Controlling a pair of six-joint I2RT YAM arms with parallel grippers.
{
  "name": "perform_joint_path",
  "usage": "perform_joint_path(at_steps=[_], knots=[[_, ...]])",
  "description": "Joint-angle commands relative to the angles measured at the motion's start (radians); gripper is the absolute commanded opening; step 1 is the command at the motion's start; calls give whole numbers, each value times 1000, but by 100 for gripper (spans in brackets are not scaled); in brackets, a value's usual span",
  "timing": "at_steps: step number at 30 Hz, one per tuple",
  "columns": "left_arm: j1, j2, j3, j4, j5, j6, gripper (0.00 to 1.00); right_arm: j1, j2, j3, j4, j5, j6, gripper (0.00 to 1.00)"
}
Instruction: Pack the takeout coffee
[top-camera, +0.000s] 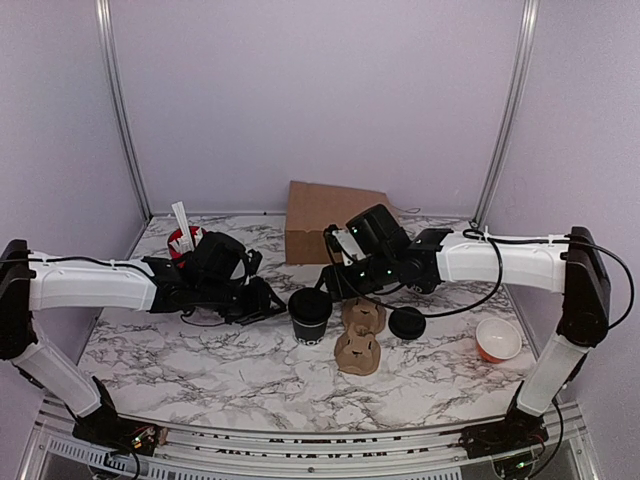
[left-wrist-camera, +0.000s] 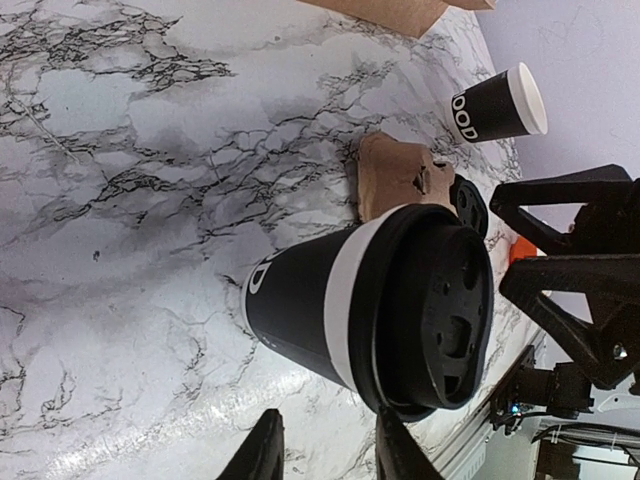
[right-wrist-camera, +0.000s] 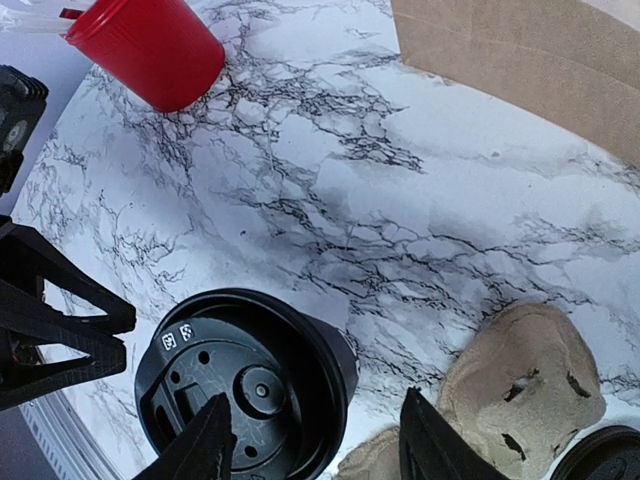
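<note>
The takeout coffee (top-camera: 308, 315) is a black paper cup with a black lid, standing upright mid-table. In the left wrist view a white band shows just under the lid of the cup (left-wrist-camera: 330, 310). My left gripper (top-camera: 268, 300) is at the cup's left, and its fingers (left-wrist-camera: 330, 455) are open, with bare marble between them and the cup just beyond the tips. My right gripper (top-camera: 335, 283) hangs over the cup from behind and to the right. It is open (right-wrist-camera: 315, 445), with one finger over the lid (right-wrist-camera: 250, 390) and the other out past the cup's side.
A brown pulp cup carrier (top-camera: 360, 335) lies just right of the cup, with a loose black lid (top-camera: 407, 323) beyond it. A white-lined orange cup (top-camera: 497, 340) stands far right and a red cup (top-camera: 183, 240) back left. A cardboard box (top-camera: 320, 220) sits behind. An open black cup (left-wrist-camera: 497, 105) stands farther back.
</note>
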Motion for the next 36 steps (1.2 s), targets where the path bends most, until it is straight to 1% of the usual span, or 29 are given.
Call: perform_joint_path(at_steps=[1, 13, 22, 36], knots=[[-3, 31, 31, 41, 5, -5, 31, 1, 4, 10, -1, -8, -11, 54], [-2, 32, 43, 37, -3, 4, 31, 9, 10, -8, 5, 3, -3, 49], [-1, 89, 81, 26, -14, 27, 30, 18, 25, -11, 7, 9, -1, 45], [-6, 146, 87, -61, -87, 65, 22, 24, 53, -33, 18, 4, 0, 39]])
